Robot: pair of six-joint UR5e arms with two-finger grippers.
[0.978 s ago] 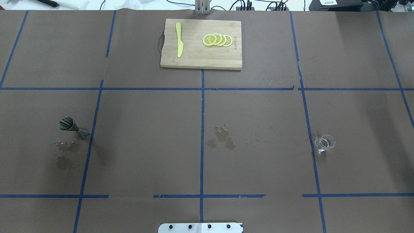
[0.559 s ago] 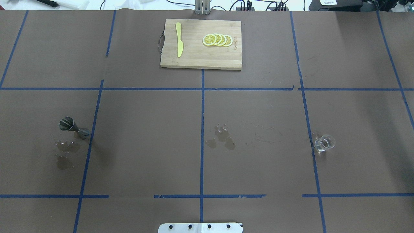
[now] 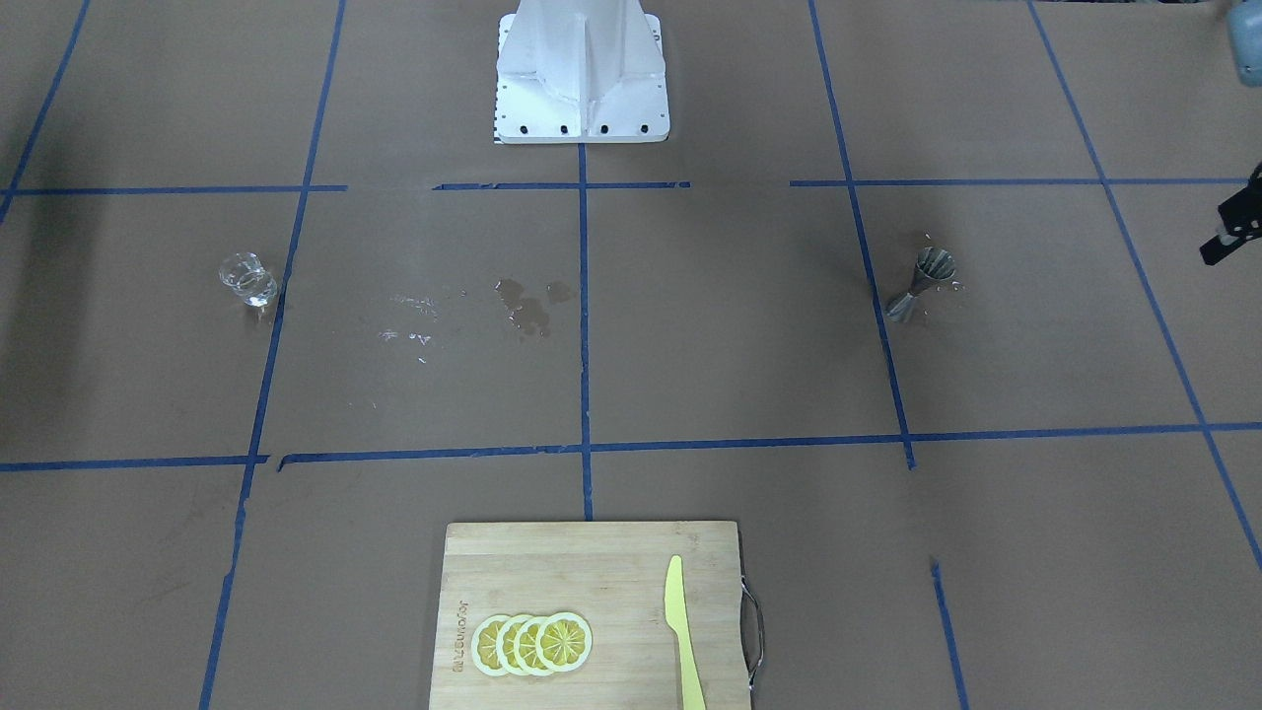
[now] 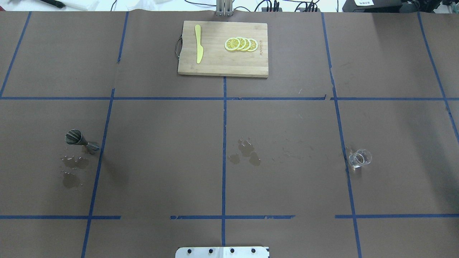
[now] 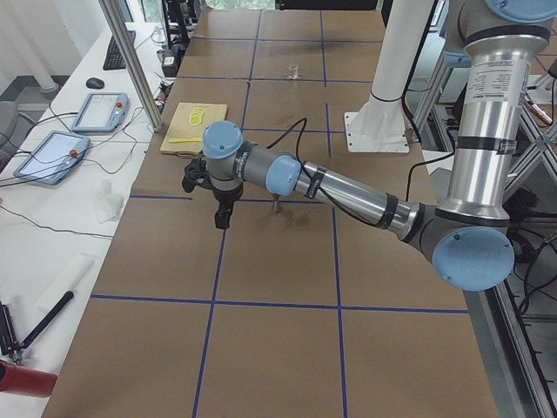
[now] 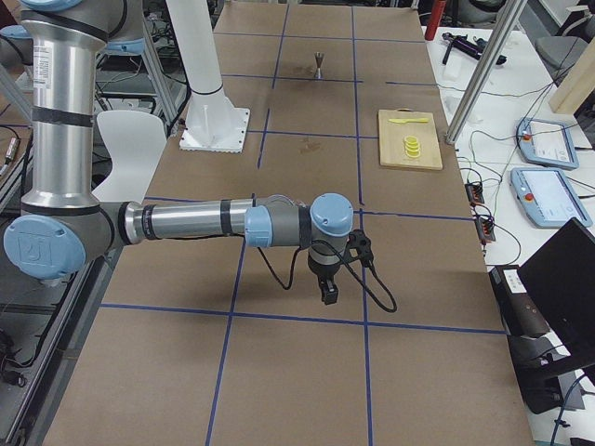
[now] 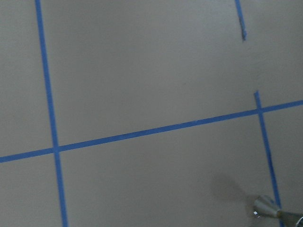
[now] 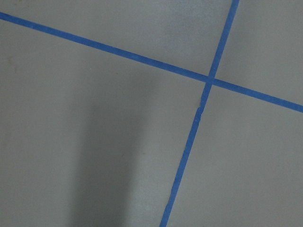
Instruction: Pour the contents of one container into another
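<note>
The clear glass stands upright on the right of the table, also seen in the front view as the glass, with a little liquid in it. The metal jigger stands upright on the left, and shows as the jigger and at the bottom right of the left wrist view. My left gripper hangs over the table's left end, apart from the jigger; I cannot tell whether it is open. My right gripper hangs over the right end, holding nothing I can see; its state cannot be told.
A wooden cutting board at the far middle carries lemon slices and a yellow knife. Wet patches mark the centre, and more wet patches lie beside the jigger. The robot base stands at the near edge.
</note>
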